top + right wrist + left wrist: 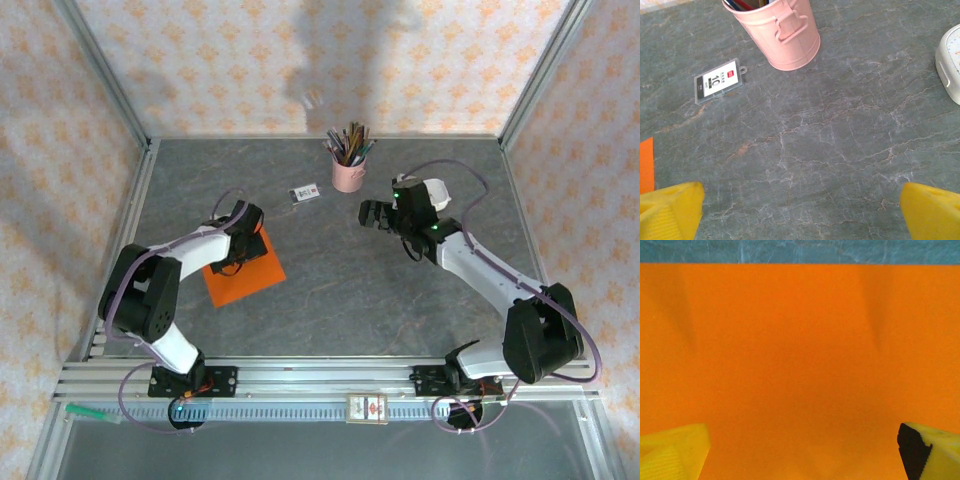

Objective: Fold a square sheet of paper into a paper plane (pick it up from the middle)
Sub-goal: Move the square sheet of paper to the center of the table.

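L gripper (238,248) is spread wide over the square sheet of paper (245,275), nothing pinched betw the fingers. R gripper (372,213) is also spread, empty, above bare table (350,300) right of centre, well apart from the sheet.

Top view: sheet lies on the left half of the table, corners turned a bit off the table edges, its far part under the L arm. Pink pencil cup (349,172) stands at the far middle, small white card (305,193) just left of it.

L wrist view adds close detail: L gripper (802,455) with yellow fingertips (675,452) at both lower corners and orange across nearly everything betw them. Sheet (800,340) looks flat, plain bright orange, no crease seen; two soft dark streaks run down from the far edge, w/ a strip of grey table beyond. Can't tell if the tips touch the paper.

R wrist view: R gripper (800,210) above grey marbled top, cup (785,35) and card (719,80) far-left, a white rounded obj (951,65) at the right edge, and a sliver of the sheet (646,165) at the left edge.
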Controlling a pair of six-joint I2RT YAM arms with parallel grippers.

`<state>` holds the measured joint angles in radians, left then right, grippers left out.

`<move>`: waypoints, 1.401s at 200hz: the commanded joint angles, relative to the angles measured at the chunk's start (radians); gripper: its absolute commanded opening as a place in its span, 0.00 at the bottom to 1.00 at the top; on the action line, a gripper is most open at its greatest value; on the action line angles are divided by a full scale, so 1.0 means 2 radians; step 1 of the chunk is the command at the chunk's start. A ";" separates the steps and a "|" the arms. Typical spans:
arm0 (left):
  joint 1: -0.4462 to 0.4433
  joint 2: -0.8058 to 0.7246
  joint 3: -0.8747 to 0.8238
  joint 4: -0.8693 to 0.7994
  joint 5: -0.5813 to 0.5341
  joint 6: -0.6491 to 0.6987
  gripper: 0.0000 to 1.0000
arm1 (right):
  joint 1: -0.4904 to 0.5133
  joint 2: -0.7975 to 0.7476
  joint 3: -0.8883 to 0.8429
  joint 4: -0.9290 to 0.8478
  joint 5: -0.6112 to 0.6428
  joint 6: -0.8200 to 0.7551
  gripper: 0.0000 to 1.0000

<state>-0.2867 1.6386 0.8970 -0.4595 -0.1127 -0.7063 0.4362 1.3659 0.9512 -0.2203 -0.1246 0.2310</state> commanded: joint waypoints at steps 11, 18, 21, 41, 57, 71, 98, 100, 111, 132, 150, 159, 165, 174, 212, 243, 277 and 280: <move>0.003 0.025 -0.001 0.023 0.007 0.006 0.99 | 0.002 -0.017 -0.011 0.008 0.003 -0.011 1.00; 0.002 0.031 -0.002 0.028 0.013 0.009 0.99 | 0.002 -0.019 -0.012 0.007 0.007 -0.011 1.00; 0.000 0.033 -0.001 0.029 0.014 0.010 0.99 | 0.002 -0.020 -0.012 0.006 0.008 -0.012 1.00; -0.012 0.040 0.003 0.036 0.022 0.026 0.99 | 0.002 -0.025 -0.014 0.001 0.017 -0.011 1.00; -0.023 0.041 0.004 0.044 0.034 0.041 0.99 | 0.002 -0.030 -0.015 -0.004 0.023 -0.009 1.00; -0.036 0.043 0.005 0.051 0.047 0.056 0.99 | 0.001 -0.032 -0.015 -0.008 0.027 -0.008 1.00; -0.076 0.054 0.023 0.055 0.065 0.101 0.99 | 0.000 -0.034 -0.009 -0.018 0.035 -0.006 1.00; -0.080 0.056 0.025 0.054 0.066 0.104 0.99 | 0.000 -0.034 -0.009 -0.020 0.035 -0.006 1.00; -0.102 0.064 0.035 0.051 0.077 0.122 0.99 | -0.001 -0.036 -0.007 -0.024 0.038 -0.004 1.00; -0.142 0.076 0.052 0.039 0.086 0.151 0.99 | -0.001 -0.043 -0.008 -0.032 0.046 0.002 1.00; -0.167 0.061 0.057 0.036 0.080 0.162 0.99 | -0.001 -0.054 -0.016 -0.037 0.051 0.011 1.00; -0.170 0.049 0.059 0.038 0.079 0.160 0.99 | -0.001 -0.059 -0.019 -0.038 0.049 0.016 1.00; -0.170 0.040 0.060 0.038 0.076 0.154 0.99 | -0.001 -0.062 -0.021 -0.038 0.047 0.019 1.00; -0.170 0.028 0.061 0.036 0.064 0.146 0.99 | -0.001 -0.065 -0.024 -0.037 0.043 0.022 1.00; -0.170 0.012 0.056 0.013 0.060 0.113 0.99 | -0.001 -0.064 -0.025 -0.040 0.033 0.027 1.00; -0.170 0.020 0.057 -0.001 0.074 0.132 0.99 | -0.001 -0.058 -0.019 -0.043 0.039 0.023 1.00; -0.170 0.050 0.085 -0.029 0.074 0.146 0.99 | -0.001 -0.058 -0.024 -0.037 0.034 0.027 1.00; -0.170 0.054 0.087 -0.030 0.075 0.147 0.99 | -0.001 -0.057 -0.024 -0.037 0.033 0.027 1.00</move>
<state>-0.6285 1.7000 1.0206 -0.4488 0.0273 -0.4419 0.4358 1.2518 0.9108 -0.2893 -0.0673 0.2695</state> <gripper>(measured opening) 0.994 0.997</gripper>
